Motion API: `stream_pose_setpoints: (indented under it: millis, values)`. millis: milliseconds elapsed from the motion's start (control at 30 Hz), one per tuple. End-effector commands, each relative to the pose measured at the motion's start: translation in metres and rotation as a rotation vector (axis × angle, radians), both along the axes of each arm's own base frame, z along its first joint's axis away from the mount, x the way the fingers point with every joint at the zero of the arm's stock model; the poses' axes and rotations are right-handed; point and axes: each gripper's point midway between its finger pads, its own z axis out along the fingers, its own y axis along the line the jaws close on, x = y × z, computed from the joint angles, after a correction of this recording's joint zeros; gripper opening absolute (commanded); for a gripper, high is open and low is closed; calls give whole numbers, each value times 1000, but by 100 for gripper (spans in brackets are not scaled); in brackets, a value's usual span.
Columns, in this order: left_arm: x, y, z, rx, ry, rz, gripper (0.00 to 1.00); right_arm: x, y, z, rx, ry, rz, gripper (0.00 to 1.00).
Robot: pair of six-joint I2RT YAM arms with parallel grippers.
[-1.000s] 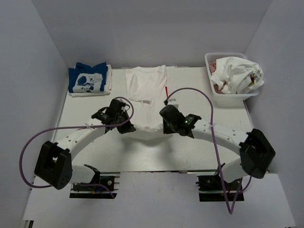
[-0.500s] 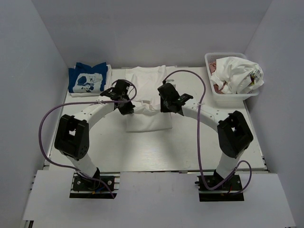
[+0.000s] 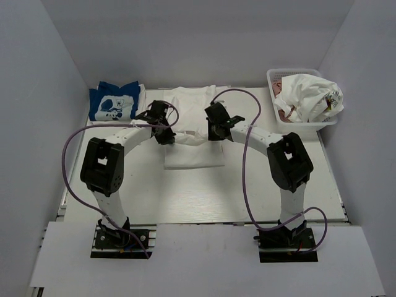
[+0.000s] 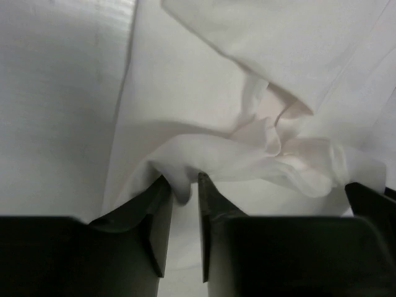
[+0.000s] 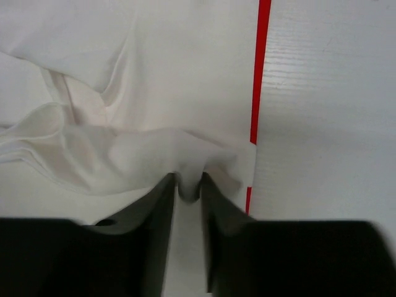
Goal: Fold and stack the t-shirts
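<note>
Item one, the white table [image 3: 247,185], bearing all else. Next, the two arms: we record both reared up from their bases, elbows high, forearms arching inward towards the middle so that the wrists face each other across the cloth. White t-shirt [image 3: 192,105]: spread at table centre, its near part doubled over, a rumpled ridge running between the two wrists. Lattice basket [image 3: 272,77], far right corner, heaped with crumpled white t-shirts [image 3: 309,96]. Blue t-shirt [image 3: 114,102], folded, far left corner. Left gripper [image 4: 184,185]: jaws narrowly parted, a pucker of the white t-shirt between the tips; whether it is pinched or loose we cannot tell. Right gripper [image 5: 189,182]: likewise, same doubt. Red strip [image 5: 260,68], just beside the cloth's right edge.
</note>
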Motion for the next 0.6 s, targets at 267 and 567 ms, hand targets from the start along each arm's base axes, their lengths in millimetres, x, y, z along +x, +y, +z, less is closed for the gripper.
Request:
stream_pose_setpoints:
  millis: [267,567]
  values:
    - [74,22,61,3,-157,66,99,72,21,91,122,-230,77,75]
    - [-34,26,18,-34,-19,-45,99,-17,-22,54,164,-91,59,90]
